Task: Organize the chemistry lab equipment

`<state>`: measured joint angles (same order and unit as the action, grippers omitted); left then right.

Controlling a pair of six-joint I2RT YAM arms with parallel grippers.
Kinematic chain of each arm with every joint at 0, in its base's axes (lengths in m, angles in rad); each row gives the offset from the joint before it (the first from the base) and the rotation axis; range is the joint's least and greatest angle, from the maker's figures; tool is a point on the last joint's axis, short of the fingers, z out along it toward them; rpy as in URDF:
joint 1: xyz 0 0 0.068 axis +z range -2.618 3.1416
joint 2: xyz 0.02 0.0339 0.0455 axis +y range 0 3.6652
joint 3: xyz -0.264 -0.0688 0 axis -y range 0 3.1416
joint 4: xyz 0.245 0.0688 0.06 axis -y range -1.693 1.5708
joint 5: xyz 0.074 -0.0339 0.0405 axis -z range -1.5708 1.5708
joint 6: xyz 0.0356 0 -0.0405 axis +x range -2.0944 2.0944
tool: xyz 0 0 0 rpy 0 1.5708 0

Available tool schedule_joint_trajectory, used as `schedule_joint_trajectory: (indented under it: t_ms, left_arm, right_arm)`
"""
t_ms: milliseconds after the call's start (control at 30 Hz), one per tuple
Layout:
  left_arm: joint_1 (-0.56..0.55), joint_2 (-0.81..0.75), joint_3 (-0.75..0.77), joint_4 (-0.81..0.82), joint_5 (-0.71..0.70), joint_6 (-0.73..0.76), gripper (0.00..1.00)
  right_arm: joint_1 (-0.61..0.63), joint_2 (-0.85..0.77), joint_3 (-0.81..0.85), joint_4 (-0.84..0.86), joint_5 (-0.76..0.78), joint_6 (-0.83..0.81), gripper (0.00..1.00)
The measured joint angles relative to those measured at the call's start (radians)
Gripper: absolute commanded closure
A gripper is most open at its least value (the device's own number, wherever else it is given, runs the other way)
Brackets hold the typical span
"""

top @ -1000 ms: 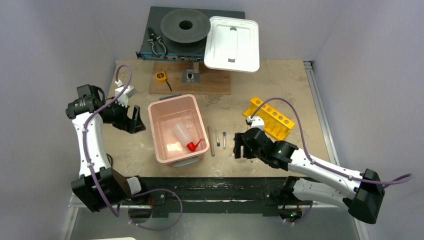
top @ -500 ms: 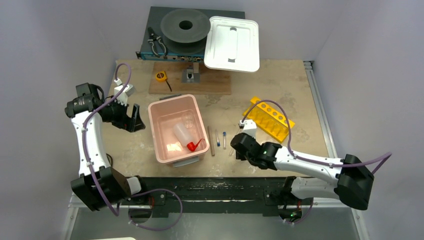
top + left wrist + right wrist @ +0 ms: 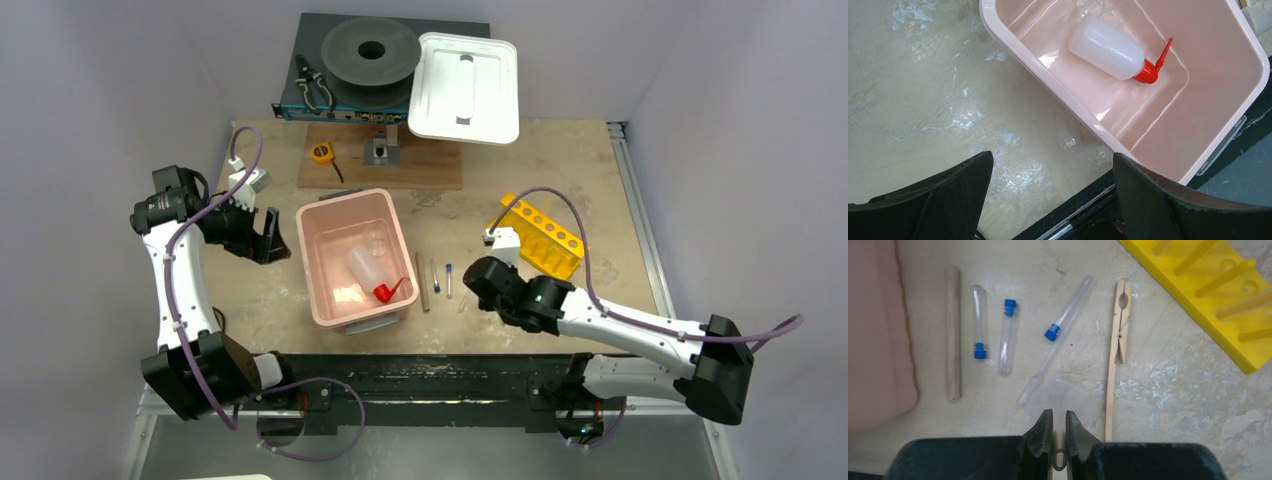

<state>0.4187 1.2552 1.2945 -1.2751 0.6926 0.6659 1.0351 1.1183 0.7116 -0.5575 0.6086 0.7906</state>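
Observation:
My right gripper [image 3: 1058, 412] [image 3: 482, 284] is shut, its tips over the near part of the clear round dish [image 3: 1073, 396]. I cannot tell whether it pinches the dish. Beyond it on the table lie three blue-capped tubes [image 3: 979, 320] [image 3: 1008, 335] [image 3: 1068, 310], a wooden stick [image 3: 952, 330] and a wooden peg [image 3: 1118, 340]. The yellow holed rack [image 3: 1208, 295] [image 3: 545, 235] sits to the right. A white squeeze bottle [image 3: 1108, 47] [image 3: 362, 268] with a red spout lies in the pink bin [image 3: 345, 200]. Left of the bin, my left gripper [image 3: 1053, 154] [image 3: 268, 240] hangs open and empty.
A white lid [image 3: 465, 88], a black disc [image 3: 370, 50] and black pliers [image 3: 313, 90] are at the back. A yellow tape measure [image 3: 321, 152] sits on a wooden board [image 3: 420, 170]. The bin's rim [image 3: 1048, 75] is close to my left fingers.
My right gripper has closed from open to shut over the clear dish, and its arm shifted slightly. The left arm stays still.

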Motion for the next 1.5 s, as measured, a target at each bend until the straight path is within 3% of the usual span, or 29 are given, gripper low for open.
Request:
schedule_joint_trajectory:
  t_ms: [100, 233, 433, 767, 933, 1300, 1333, 1433, 1500]
  left_arm:
    - [0.0, 0.0, 0.0, 0.0, 0.0, 0.0, 0.11]
    - [0.0, 0.0, 0.0, 0.0, 0.005, 0.0, 0.11]
    - [0.0, 0.0, 0.0, 0.001, 0.011, 0.0, 0.11]
    - [0.0, 0.0, 0.0, 0.001, 0.011, 0.002, 0.1]
    - [0.0, 0.0, 0.0, 0.001, 0.012, 0.005, 0.1]
    - [0.0, 0.0, 0.0, 0.001, 0.015, 0.01, 0.1]
    - [0.0, 0.0, 0.0, 0.001, 0.015, 0.01, 0.1]
    - [0.0, 0.0, -0.001, 0.001, 0.015, 0.01, 0.1]
    - [0.0, 0.0, -0.001, 0.001, 0.015, 0.01, 0.1]
  right_arm:
    - [0.0, -0.014, 0.124, -0.067, -0.031, -0.044, 1.0]
    - [0.0, 0.043, 0.417, -0.143, -0.08, -0.127, 1.0]
    - [0.001, 0.278, 0.831, -0.17, -0.186, -0.249, 1.0]
    - [0.054, 0.729, 1.168, -0.237, -0.401, -0.366, 1.0]
    - [0.077, 0.894, 1.271, -0.268, -0.507, -0.391, 1.0]
    - [0.072, 1.103, 1.286, -0.281, -0.679, -0.415, 1.0]
    - [0.067, 1.124, 1.3, -0.28, -0.68, -0.418, 0.98]
    - [0.055, 1.163, 1.344, -0.278, -0.694, -0.419, 0.72]
    - [0.05, 1.191, 1.386, -0.278, -0.69, -0.426, 0.62]
